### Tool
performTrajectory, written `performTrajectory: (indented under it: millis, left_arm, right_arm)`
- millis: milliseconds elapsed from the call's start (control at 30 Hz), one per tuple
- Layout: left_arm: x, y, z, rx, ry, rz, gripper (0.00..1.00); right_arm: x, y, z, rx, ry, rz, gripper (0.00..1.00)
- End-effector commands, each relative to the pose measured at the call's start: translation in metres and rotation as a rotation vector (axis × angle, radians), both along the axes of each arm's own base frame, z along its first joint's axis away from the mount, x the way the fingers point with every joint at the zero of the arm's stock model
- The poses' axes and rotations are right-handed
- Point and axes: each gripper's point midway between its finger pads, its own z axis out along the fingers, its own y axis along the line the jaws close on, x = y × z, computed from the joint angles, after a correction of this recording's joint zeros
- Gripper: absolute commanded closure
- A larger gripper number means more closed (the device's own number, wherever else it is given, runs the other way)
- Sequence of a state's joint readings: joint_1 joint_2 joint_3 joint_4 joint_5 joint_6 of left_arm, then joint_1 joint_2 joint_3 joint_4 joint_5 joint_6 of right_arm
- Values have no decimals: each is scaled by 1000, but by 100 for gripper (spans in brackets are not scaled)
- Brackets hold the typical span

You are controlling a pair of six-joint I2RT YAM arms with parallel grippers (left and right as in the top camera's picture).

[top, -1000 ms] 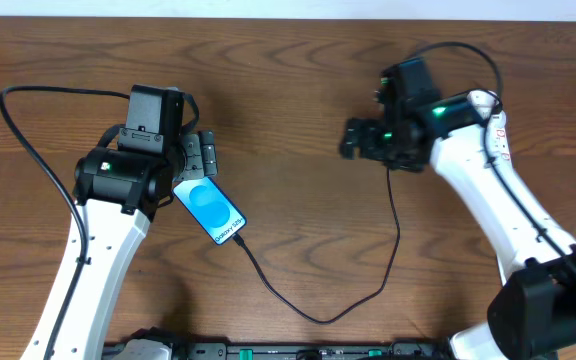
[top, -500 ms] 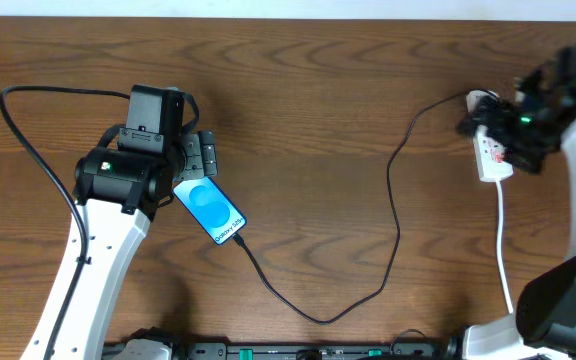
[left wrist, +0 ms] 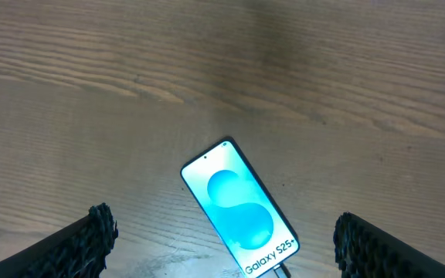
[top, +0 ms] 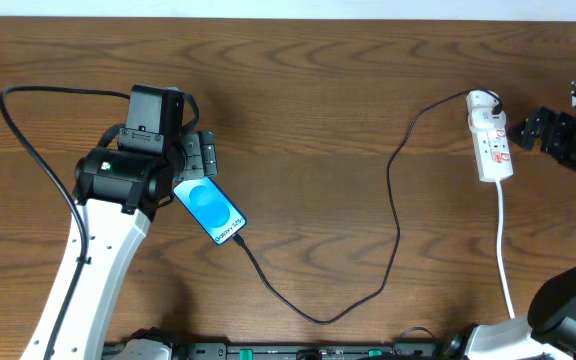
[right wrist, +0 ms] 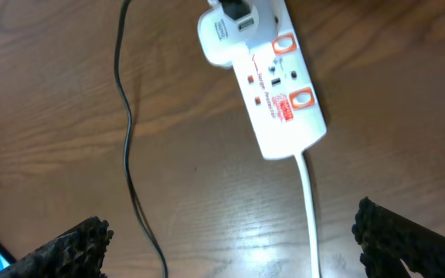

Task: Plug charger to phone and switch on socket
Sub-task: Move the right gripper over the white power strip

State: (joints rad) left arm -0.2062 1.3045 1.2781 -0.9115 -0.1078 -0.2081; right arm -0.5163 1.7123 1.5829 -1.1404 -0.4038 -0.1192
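Note:
The phone (top: 213, 208) lies flat at the left, blue screen up, slanting down to the right. In the left wrist view the phone (left wrist: 238, 208) sits between and just ahead of my open left gripper (left wrist: 224, 235), untouched. The charger (top: 396, 210), a thin black cable, runs from the phone's lower end in a loop up to the socket (top: 490, 145). This white socket (right wrist: 273, 85) carries orange-red switches and a white plug at its top. My right gripper (top: 546, 132) hovers open just right of the socket; in its wrist view the right gripper (right wrist: 230, 235) holds nothing.
The socket's white cord (top: 503, 250) trails down to the front edge; the white cord (right wrist: 309, 208) only appears between my right fingers in the wrist view. A thick black robot cable (top: 28, 130) arcs around the left arm. Brown wooden table (top: 308, 120) throughout.
My right arm swung from the table's middle to the far right edge, uncovering the socket. The left arm, phone and charger cable stayed put.

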Motion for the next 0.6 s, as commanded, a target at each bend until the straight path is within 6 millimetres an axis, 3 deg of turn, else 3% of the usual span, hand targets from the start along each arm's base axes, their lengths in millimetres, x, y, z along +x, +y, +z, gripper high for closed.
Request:
performTrajectory:
  millis: [0,267,567]
  left_arm:
    - [3,1,7,14,-18,-6,8]
    - [3,1,7,13,-18,-6,8]
    - [3,1,7,13,-18,-6,8]
  right_arm:
    - [19,-9,-5,11,-3,43,1]
    - [63,-29,-16,54,49,97,1]
    - [93,-15,-58,72,34,226,1]
